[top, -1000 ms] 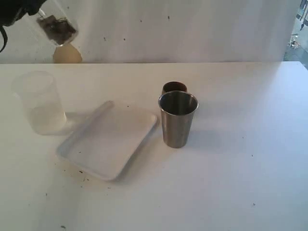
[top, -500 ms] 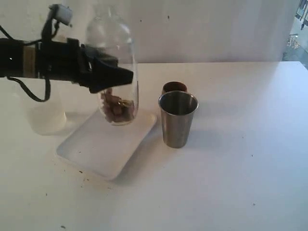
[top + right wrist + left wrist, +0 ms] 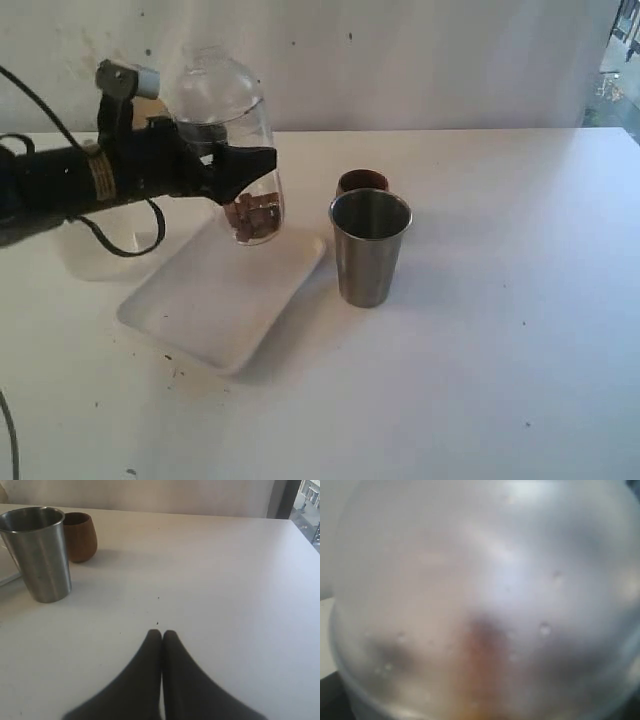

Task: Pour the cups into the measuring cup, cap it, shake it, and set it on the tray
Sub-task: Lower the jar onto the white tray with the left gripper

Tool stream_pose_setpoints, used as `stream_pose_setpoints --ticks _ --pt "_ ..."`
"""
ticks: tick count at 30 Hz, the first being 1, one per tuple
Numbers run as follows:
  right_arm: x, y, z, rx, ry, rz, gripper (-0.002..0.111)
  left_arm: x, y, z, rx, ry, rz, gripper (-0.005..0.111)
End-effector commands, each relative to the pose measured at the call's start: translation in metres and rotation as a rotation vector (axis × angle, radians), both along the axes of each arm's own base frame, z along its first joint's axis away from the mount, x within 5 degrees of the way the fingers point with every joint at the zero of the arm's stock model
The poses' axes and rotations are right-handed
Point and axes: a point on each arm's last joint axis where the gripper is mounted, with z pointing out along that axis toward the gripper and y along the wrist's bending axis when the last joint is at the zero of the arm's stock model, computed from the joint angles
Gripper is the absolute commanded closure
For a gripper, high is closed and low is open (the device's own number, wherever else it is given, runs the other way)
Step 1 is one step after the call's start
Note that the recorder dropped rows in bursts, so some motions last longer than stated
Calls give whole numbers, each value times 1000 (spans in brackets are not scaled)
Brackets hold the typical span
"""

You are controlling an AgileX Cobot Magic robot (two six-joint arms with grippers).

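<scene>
My left gripper is shut on the clear measuring cup, which stands upright with a rounded clear top and brown pieces at its bottom. It hangs over the far edge of the white tray; I cannot tell whether it touches. The left wrist view is filled by the cup's blurred wall. The steel tumbler stands right of the tray, with the brown wooden cup just behind it. My right gripper is shut and empty above bare table, out of the exterior view.
A frosted plastic cup stands left of the tray, mostly hidden behind my left arm and its cable. Dark specks lie on the white table near the tray's front corner. A white wall runs behind the table.
The left arm swung the measuring cup from a tilted pose high at the upper left down to upright over the tray. In the last half second it sank slightly.
</scene>
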Motion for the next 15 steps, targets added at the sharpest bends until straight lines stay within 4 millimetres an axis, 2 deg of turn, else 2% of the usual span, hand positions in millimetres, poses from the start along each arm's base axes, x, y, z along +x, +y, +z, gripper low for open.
stream_pose_setpoints --ticks 1,5,8,15 --pt "0 0 -1 -1 -6 -2 108 -17 10 -18 -112 -144 91 107" --pt "0 0 -1 -1 -6 -2 108 -29 13 -41 -51 -113 81 107" --pt "0 0 -1 -1 -6 -2 108 -30 13 -53 -19 -102 75 107" --pt "0 0 -1 -1 -6 -2 108 -29 12 -62 -43 -94 65 104"
